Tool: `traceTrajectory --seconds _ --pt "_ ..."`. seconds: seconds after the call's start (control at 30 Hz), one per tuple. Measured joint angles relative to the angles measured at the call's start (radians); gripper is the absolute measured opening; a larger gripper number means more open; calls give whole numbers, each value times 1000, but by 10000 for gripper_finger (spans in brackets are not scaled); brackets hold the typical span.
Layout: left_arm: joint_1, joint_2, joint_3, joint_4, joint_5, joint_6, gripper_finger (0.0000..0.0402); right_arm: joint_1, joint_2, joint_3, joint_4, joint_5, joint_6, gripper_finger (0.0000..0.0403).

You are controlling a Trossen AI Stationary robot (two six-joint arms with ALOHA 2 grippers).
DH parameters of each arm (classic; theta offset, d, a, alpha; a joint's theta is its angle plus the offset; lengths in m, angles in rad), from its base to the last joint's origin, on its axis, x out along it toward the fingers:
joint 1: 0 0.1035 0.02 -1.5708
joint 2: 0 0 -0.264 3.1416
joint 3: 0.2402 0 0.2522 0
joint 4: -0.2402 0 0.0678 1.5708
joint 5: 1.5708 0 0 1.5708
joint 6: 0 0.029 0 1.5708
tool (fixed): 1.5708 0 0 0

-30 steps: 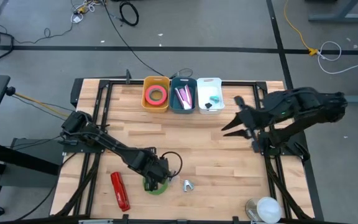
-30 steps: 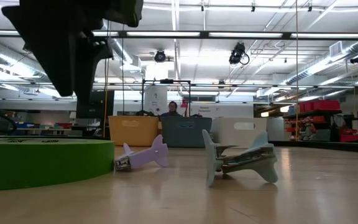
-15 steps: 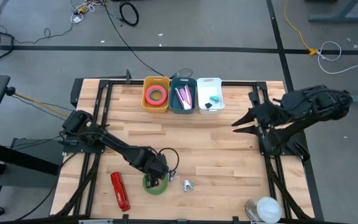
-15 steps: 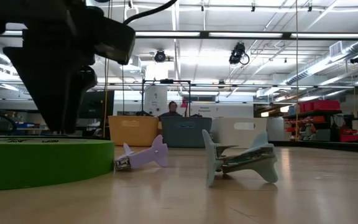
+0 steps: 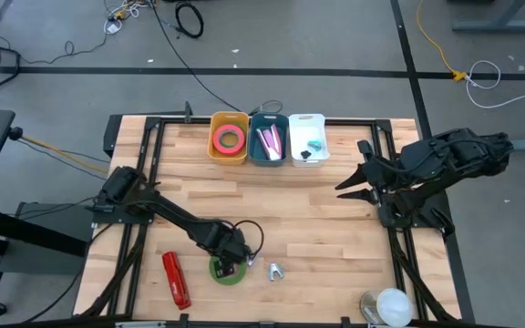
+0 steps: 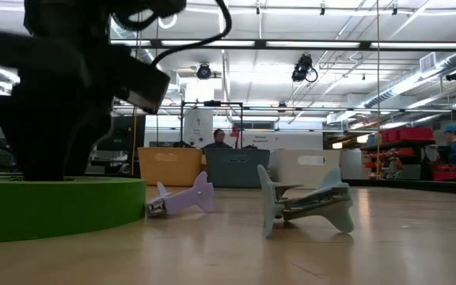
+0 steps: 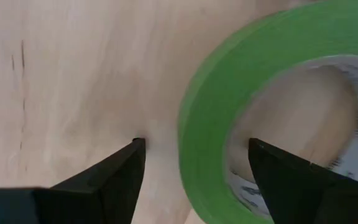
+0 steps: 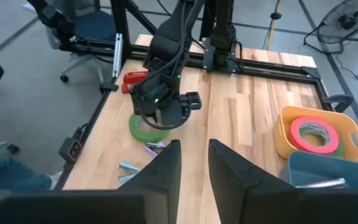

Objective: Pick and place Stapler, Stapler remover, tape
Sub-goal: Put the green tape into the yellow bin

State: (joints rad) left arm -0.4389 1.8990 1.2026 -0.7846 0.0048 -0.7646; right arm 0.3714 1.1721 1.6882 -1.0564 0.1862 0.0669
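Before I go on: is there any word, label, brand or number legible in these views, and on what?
None can be read.
Green tape roll: small dark marks on its top edge in the low view, too small to read.
Same roll's inner core: dark print in the left wrist view, blurred, unreadable.
Red stapler, the three bins and the table: no text visible.

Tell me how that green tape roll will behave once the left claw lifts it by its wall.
The green tape roll looks stiff, so it probably won't fold. The left claw straddles one wall, so it may swing. Lying flat, it shouldn't roll.
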Motion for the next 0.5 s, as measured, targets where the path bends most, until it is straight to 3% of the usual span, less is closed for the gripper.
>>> traceTrajectory --seconds 0.27,0.5 --pt "4 14 2 4 23 -18 257 0 0 0 -3 17 -11 81" --pt "4 12 1 7 31 -36 198 0 0 0 -4 43 -23 81"
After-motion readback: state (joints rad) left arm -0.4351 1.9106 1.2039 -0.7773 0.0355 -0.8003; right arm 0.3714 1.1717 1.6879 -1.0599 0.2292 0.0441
